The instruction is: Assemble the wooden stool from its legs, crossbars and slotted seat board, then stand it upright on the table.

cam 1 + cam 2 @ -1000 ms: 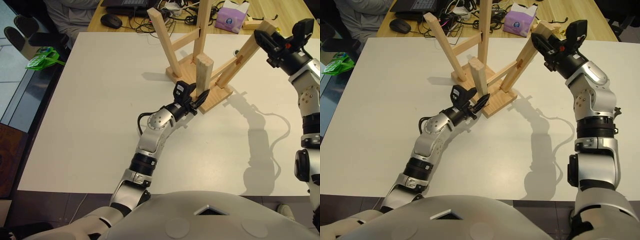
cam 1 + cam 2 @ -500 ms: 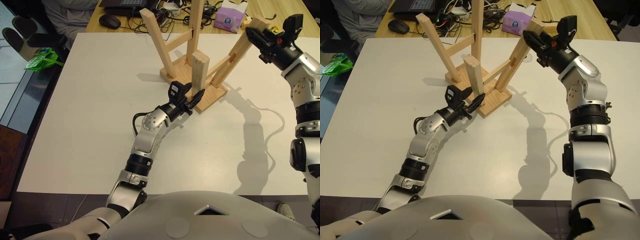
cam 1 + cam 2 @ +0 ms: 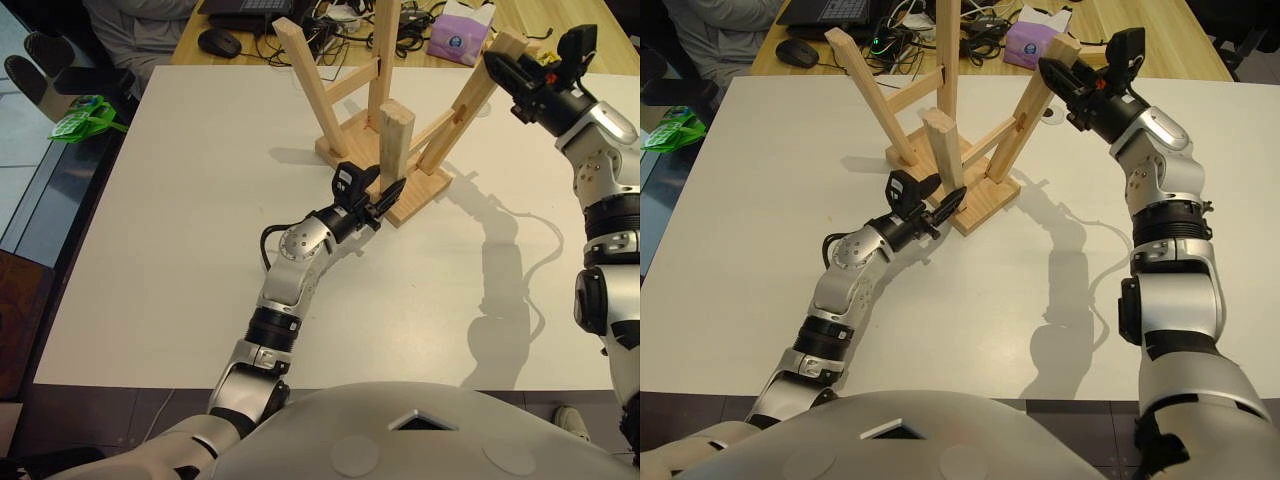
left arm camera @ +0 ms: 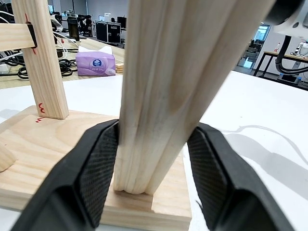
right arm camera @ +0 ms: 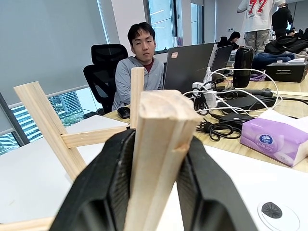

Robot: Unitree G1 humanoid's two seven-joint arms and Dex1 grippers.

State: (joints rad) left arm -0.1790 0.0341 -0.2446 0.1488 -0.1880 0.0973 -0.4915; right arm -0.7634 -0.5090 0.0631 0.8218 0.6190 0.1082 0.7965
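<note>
The seat board [image 3: 422,192] lies legs-up near the far edge of the white surface [image 3: 200,220], well apart from the near and left edges. At the board's near corner the jaws of the left gripper [image 3: 388,190] are clamped on the short leg [image 3: 396,135] at its base. Above the board's right side the jaws of the right gripper [image 3: 505,70] are clamped on the slanted leg [image 3: 460,115] at its top end.

The right gripper [image 5: 153,169] clamps a wooden leg [image 5: 161,126] at its end, with a crossbar [image 5: 94,136] and a purple tissue box [image 5: 272,139] beyond that leg.
</note>
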